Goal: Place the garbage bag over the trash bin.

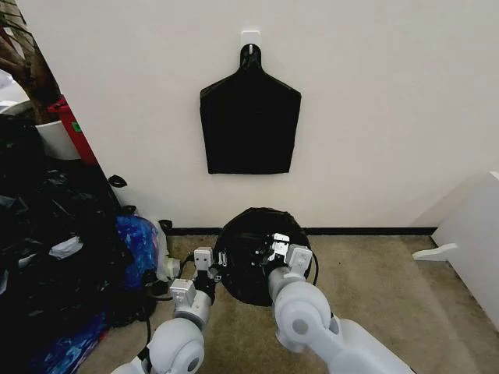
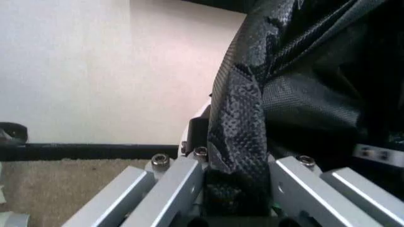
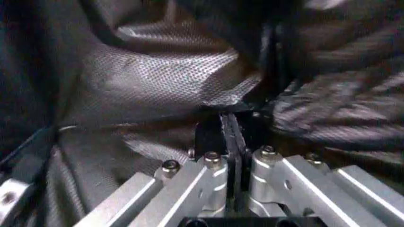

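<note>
**Bag held taut at the bin's mouth by both grippers**

We found the garbage bag [image 1: 251, 257] sitting over the trash bin [image 2: 200, 116], which stood on the carpet against the wall; the black plastic covered the bin's top so fully that in the head view none of the white bucket showed, and only a pale sliver was visible beside the bag in the left wrist view. Our left gripper [image 1: 204, 260] was at the bag's left edge with its jaws closed on a fold of plastic. Our right gripper [image 1: 287, 255] was at the middle of the bag, its jaws pinched nearly together on a thin pleat. We judged that holding the left edge and the middle kept the thin film spread, so it could be drawn down around the rim without slipping inward.

Directly above the bin, a flat black bundle [image 1: 250, 118] hung from a wall hook [image 1: 250, 37], well apart from our grippers. Left of the bin lay a blue plastic bag [image 1: 138, 240] and a heap of dark bags [image 1: 47, 257], close enough to crowd our left arm. Right of the bin, white furniture [image 1: 472, 234] stood well clear.
</note>
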You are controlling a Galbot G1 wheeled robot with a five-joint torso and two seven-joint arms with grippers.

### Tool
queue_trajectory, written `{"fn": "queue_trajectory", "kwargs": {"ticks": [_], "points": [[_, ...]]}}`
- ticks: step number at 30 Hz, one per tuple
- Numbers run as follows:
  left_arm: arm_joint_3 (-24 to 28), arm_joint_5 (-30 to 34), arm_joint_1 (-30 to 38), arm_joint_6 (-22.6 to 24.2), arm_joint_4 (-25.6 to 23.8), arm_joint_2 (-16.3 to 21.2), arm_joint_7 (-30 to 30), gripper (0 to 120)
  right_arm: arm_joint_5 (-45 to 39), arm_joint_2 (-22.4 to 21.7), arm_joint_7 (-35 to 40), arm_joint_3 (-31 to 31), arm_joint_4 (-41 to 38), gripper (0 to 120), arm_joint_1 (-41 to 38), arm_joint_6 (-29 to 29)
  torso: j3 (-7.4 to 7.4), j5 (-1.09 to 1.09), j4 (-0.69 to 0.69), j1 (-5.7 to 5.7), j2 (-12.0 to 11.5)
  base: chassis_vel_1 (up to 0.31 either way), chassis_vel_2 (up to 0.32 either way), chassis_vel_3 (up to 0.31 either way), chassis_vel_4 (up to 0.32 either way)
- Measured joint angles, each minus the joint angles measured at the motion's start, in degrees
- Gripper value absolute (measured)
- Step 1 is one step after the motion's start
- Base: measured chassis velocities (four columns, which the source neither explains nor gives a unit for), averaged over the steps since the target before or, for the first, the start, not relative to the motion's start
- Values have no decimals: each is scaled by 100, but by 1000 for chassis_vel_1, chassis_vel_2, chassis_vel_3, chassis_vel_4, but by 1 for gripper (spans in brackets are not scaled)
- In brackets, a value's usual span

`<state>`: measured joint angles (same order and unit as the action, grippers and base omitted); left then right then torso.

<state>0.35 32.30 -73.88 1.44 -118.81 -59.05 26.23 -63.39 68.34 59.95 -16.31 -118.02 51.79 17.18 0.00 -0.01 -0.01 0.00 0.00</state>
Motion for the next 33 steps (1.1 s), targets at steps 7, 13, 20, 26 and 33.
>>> {"fn": "queue_trajectory", "kwargs": {"ticks": [7,13,20,26,33], "points": [[-11,-114,-75,-75,-90,-18,-44,1,83,192,33,-123,465,0,-256,-84,0,0,1,0,0,0,0,0,0],[-23,-283,-137,-137,-177,-21,-110,1,59,270,63,-110,820,0,-374,-124,0,0,0,0,0,0,0,0,0],[-24,-416,-188,-188,-213,-58,-165,1,-222,332,201,-77,1043,0,-459,-167,0,0,0,0,0,0,0,0,0],[-21,-444,-250,-190,-331,-71,-180,1,-414,439,297,-11,1295,0,-555,-193,0,1,0,0,0,0,0,0,0],[-25,-541,-355,-210,-392,-79,-208,1,-457,504,298,55,1534,0,-648,-204,0,1,1,0,0,0,0,0,0]]}}
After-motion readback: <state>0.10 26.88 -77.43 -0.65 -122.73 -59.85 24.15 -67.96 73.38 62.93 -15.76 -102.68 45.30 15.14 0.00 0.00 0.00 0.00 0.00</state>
